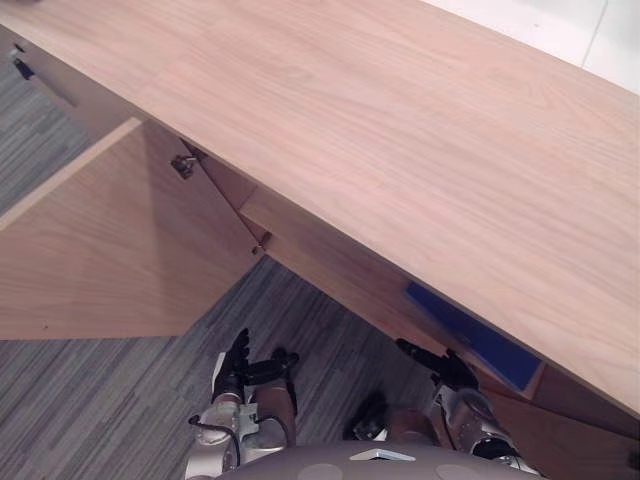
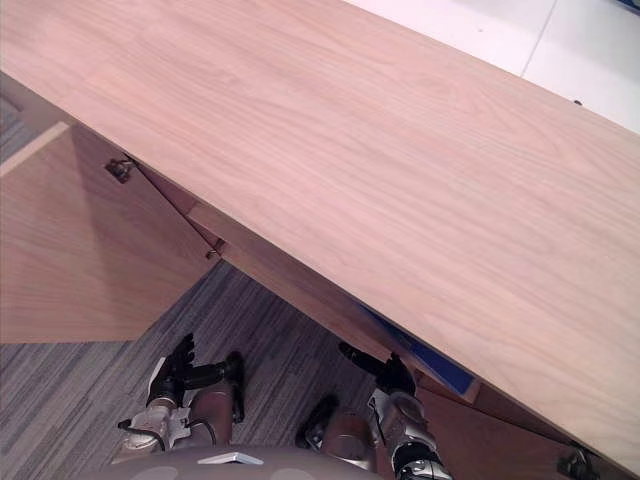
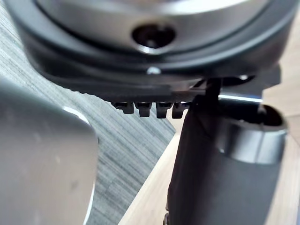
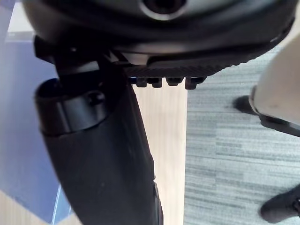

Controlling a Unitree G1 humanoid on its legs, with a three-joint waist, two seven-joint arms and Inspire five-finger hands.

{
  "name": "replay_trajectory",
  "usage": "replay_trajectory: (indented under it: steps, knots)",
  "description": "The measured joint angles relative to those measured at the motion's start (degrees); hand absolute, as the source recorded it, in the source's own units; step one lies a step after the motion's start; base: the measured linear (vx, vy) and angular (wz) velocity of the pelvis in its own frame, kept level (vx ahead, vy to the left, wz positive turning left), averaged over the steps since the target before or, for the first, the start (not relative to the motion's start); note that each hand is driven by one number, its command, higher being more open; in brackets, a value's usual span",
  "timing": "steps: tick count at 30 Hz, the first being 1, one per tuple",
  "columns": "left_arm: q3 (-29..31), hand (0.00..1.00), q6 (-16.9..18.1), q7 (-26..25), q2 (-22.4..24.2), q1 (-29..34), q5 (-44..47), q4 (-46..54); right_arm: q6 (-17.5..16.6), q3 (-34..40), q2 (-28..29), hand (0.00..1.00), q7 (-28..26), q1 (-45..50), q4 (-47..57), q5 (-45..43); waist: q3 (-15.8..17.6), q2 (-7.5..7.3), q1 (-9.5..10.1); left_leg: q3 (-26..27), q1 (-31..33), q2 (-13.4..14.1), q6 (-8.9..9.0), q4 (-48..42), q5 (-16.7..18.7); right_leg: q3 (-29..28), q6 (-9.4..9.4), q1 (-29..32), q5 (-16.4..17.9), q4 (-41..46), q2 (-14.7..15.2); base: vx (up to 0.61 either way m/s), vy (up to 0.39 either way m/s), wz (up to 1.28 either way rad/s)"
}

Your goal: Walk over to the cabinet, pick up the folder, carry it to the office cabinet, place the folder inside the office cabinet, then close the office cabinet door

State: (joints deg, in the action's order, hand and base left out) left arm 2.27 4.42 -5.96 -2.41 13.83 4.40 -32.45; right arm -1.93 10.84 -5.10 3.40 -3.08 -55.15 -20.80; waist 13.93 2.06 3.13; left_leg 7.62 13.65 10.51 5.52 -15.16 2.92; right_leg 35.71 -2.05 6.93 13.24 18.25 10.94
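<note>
Looking down from the head camera: the office cabinet's wooden top [image 1: 400, 150] is running diagonally from upper left to lower right and taking up most of the frame. The cabinet door [image 1: 110, 250] is standing open at the left of the frame, swung out over the grey carpet [image 1: 90, 400]. A metal hinge [image 1: 183, 165] is showing at the door's upper inner edge.

The folder [image 1: 470, 335], blue, is lying inside the cabinet and showing from under the top's front edge at the lower right of the frame.

The left hand [image 1: 235, 365] is hanging low at bottom centre-left over the carpet, fingers straight and relaxed, grasping nothing. The right hand [image 1: 440, 365] is hanging at bottom centre-right in front of the cabinet opening, close beside the folder. Its fingers are likewise released and empty. Whether it is touching the folder cannot be judged.

View differences:
- **Right wrist view:** is showing the folder's blue face past the thumb, with a pale wood strip [image 4: 164, 140] beside it and carpet beyond.
- **Left wrist view:** is showing carpet and a pale wood panel [image 3: 150, 201] past the fingertips.
- **Right eye view:** is catching a second hinge [image 2: 575, 462] in its lower right corner.
- **Left eye view:** is catching a small dark fitting [image 1: 20, 65] at its upper left edge.
</note>
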Motion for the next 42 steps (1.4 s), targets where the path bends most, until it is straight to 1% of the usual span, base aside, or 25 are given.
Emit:
replay_trajectory:
  steps: [1,2,4,6,7,10,12,13,14,16,18,19,20,21,23,26,27,30,33,34,35,38,40,42]
  knots:
    - [0.30,1.00,0.09,-0.15,-0.37,0.04,-0.02,-0.03,0.00,-0.49,0.32,1.00,0.02,-0.02,0.29,0.00,0.02,-0.59,0.01,0.45,-0.47,-0.59,0.04,0.05,0.04,-0.30,0.30,0.21,-3.40,-2.65,0.04,-0.02,-0.030,0.06]
    - [0.44,1.00,0.27,-0.33,-0.78,-0.46,-0.07,-0.74,-0.15,-0.72,0.45,1.00,0.06,-0.04,0.49,-0.01,0.32,0.13,-0.48,-0.04,-1.15,-0.56,0.41,0.33,0.33,-1.21,-0.15,-0.09,-5.03,-2.23,0.24,-0.03,-0.092,-0.05]
    - [0.37,1.00,0.66,-0.56,-0.43,-0.22,-0.11,-0.68,-0.20,-1.61,0.46,1.00,0.21,0.11,1.19,0.01,0.13,0.67,-0.46,0.49,-1.36,0.13,0.59,1.26,0.19,-1.92,-0.01,0.66,-5.13,-2.47,-0.56,-0.05,-0.113,-0.21]
    - [-0.10,1.00,0.55,-0.57,0.11,-0.26,-0.55,-0.77,-0.23,-2.40,0.50,1.00,0.31,-0.06,1.62,0.08,0.12,0.63,-0.91,0.61,-2.60,0.24,1.45,3.88,-0.32,-2.47,0.30,0.98,-5.50,-2.56,-1.24,-0.05,-0.067,-0.17]
    - [-0.98,1.00,0.57,-0.45,0.29,-0.32,-0.71,-0.74,-0.25,-2.44,0.49,1.00,0.49,-0.01,1.70,0.11,0.21,0.36,-1.24,0.68,-3.25,0.17,1.78,5.13,-0.53,-2.57,0.27,0.97,-5.76,-2.71,-1.28,-0.05,-0.027,-0.04]
    - [-1.93,1.00,0.64,-0.17,-0.01,-0.52,-0.74,-0.49,-0.92,-2.52,0.57,1.00,1.00,-0.13,2.16,0.12,0.80,-0.85,-1.69,1.29,-2.99,-0.18,1.66,4.95,-0.77,-3.23,0.04,1.30,-7.31,-3.45,-0.76,-0.09,0.020,-0.08]
    - [-1.90,1.00,0.65,-0.54,-0.24,-1.09,-0.73,0.32,-1.55,-2.56,0.43,1.00,1.23,-0.30,2.78,0.10,1.45,-1.55,-1.59,1.23,-0.77,-1.06,0.62,1.61,0.30,-3.61,-0.07,2.92,-7.44,-1.52,0.67,-0.13,0.066,-0.02]
    - [-1.90,1.00,0.71,-0.88,-0.25,-1.15,-0.73,1.33,-1.64,-2.63,0.33,1.00,1.31,-0.69,3.57,0.10,1.83,-1.66,-1.40,1.22,1.17,-1.16,0.16,-0.95,1.34,-4.03,-0.08,4.31,-7.44,-0.15,1.43,-0.17,0.088,-0.06]
    - [-1.92,1.00,0.84,-1.21,-0.27,-1.82,-0.71,2.29,-2.18,-3.03,0.19,1.00,1.51,-1.41,4.65,0.10,2.94,-1.69,-1.26,1.15,3.66,-1.32,-0.66,-4.64,2.80,-4.50,-0.10,6.14,-7.42,1.86,2.40,-0.25,0.118,-0.05]
    - [-1.99,1.00,0.85,-1.56,-0.39,-3.60,-0.70,3.05,-2.43,-3.71,-0.45,1.00,1.78,-3.13,5.88,0.11,4.99,-1.29,-1.17,0.64,7.18,-1.68,-1.66,-9.70,4.90,-4.78,-0.42,8.45,-7.14,4.99,4.05,-0.25,0.127,0.03]
    - [-2.80,1.00,1.21,-2.22,-0.82,-5.90,-0.72,3.93,-2.46,-4.85,-1.21,1.00,1.98,-5.52,6.64,0.18,7.76,-0.54,-0.90,0.31,11.21,-2.38,-2.64,-16.07,7.80,-5.44,-0.98,11.45,-6.14,9.90,6.40,-0.25,0.162,0.08]
    - [-3.26,1.00,1.45,-2.36,-1.11,-6.40,-0.72,3.92,-2.47,-4.85,-1.21,1.00,2.07,-6.18,6.64,0.21,8.35,-0.40,-0.62,0.32,11.96,-2.64,-2.89,-17.25,8.18,-5.80,-1.14,12.18,-5.94,11.00,7.09,-0.23,0.157,0.05]
    - [-4.20,1.00,1.81,-2.54,-1.72,-7.19,-0.73,4.05,-2.44,-4.86,-1.25,1.00,2.16,-7.29,6.63,0.22,9.37,-0.25,-0.22,0.38,13.39,-3.28,-3.62,-18.95,8.65,-6.34,-1.58,13.62,-5.63,12.80,8.22,-0.21,0.150,0.10]
    - [-4.68,1.00,1.93,-2.62,-2.27,-7.31,-0.74,4.93,-2.44,-5.05,-1.22,1.00,2.18,-8.54,6.63,0.21,10.00,-0.23,-0.24,0.27,15.07,-3.84,-4.04,-20.21,8.90,-6.44,-1.41,15.04,-5.54,13.87,9.16,-0.19,0.132,0.12]
    - [-4.71,1.00,2.20,-2.84,-2.84,-7.34,-0.72,6.01,-2.45,-5.41,-1.24,1.00,2.22,-10.25,6.67,0.22,11.12,-0.28,-0.17,0.23,17.34,-4.04,-4.50,-22.26,9.17,-6.65,-1.66,16.70,-5.74,15.05,9.99,-0.15,0.110,0.09]
    - [-6.03,1.00,2.71,-3.37,-4.58,-7.89,-0.73,5.99,-2.48,-5.85,-1.48,1.00,2.27,-12.00,6.65,0.28,11.99,-0.81,-0.09,0.04,20.46,-4.18,-5.18,-25.43,9.70,-7.20,-1.65,19.19,-5.72,17.45,11.13,-0.10,0.086,0.05]
    - [-6.91,1.00,2.83,-3.48,-5.34,-8.55,-0.74,5.95,-2.48,-5.85,-1.88,1.00,2.35,-13.30,6.56,0.60,12.46,-1.03,-0.07,-0.02,21.78,-4.39,-5.49,-26.88,10.11,-7.53,-1.50,20.46,-5.53,18.88,11.84,-0.07,0.063,0.06]
    - [-8.50,1.00,3.00,-3.86,-5.87,-11.37,-0.99,5.18,-2.48,-5.83,-3.25,1.00,3.37,-14.94,6.12,2.45,12.67,-0.90,-0.26,-0.36,25.86,-4.91,-6.47,-31.14,11.22,-8.10,-1.13,24.06,-4.60,23.26,13.52,-0.07,0.070,0.10]
    - [-10.02,1.00,3.17,-4.20,-6.28,-15.09,-2.94,4.51,-2.68,-5.79,-3.96,1.00,4.43,-17.85,4.33,2.44,13.81,-0.92,-0.47,-0.59,29.84,-4.94,-7.35,-37.04,13.22,-9.49,-0.99,27.78,-2.95,28.94,15.29,-0.09,0.062,0.04]
    - [-10.86,1.00,3.51,-4.42,-6.57,-16.33,-3.30,3.57,-2.71,-5.81,-4.01,1.00,4.63,-18.24,4.16,2.43,13.82,-0.93,-0.30,-0.61,31.17,-5.01,-7.70,-38.61,13.82,-10.10,-1.26,29.25,-2.18,30.74,16.07,-0.11,0.049,0.04]
    - [-10.94,1.00,3.71,-4.38,-6.73,-17.67,-3.59,2.90,-2.74,-5.84,-4.01,0.00,4.75,-18.64,4.15,2.41,13.92,-0.94,-0.24,-0.62,32.90,-5.07,-7.96,-40.59,14.47,-10.95,-1.23,31.12,-1.48,32.93,16.46,-0.08,0.033,0.04]
    - [-10.84,1.00,4.28,-4.87,-6.91,-19.54,-4.29,2.62,-2.75,-5.78,-3.97,0.00,4.99,-19.27,4.49,2.41,14.69,-0.66,-0.13,-0.74,35.81,-5.12,-8.71,-44.09,15.50,-11.89,-1.23,34.12,-0.24,36.83,17.95,-0.07,0.016,0.04]
    - [-10.69,1.00,4.33,-5.21,-7.07,-20.38,-4.43,2.85,-2.78,-5.66,-3.77,0.00,5.93,-19.25,5.70,2.38,14.80,-0.56,-0.07,-0.72,37.72,-5.10,-8.98,-45.89,15.91,-12.64,-1.09,36.24,0.23,38.82,18.21,-0.07,0.006,0.00]
    - [-10.70,1.00,4.36,-5.54,-6.99,-20.57,-4.51,3.57,-3.17,-4.51,-3.23,0.00,6.87,-18.23,8.99,2.33,15.05,-0.29,-0.10,-0.52,38.85,-4.88,-9.09,-46.98,16.13,-13.42,-0.98,37.74,0.34,39.90,18.24,-0.05,0.010,-0.07]
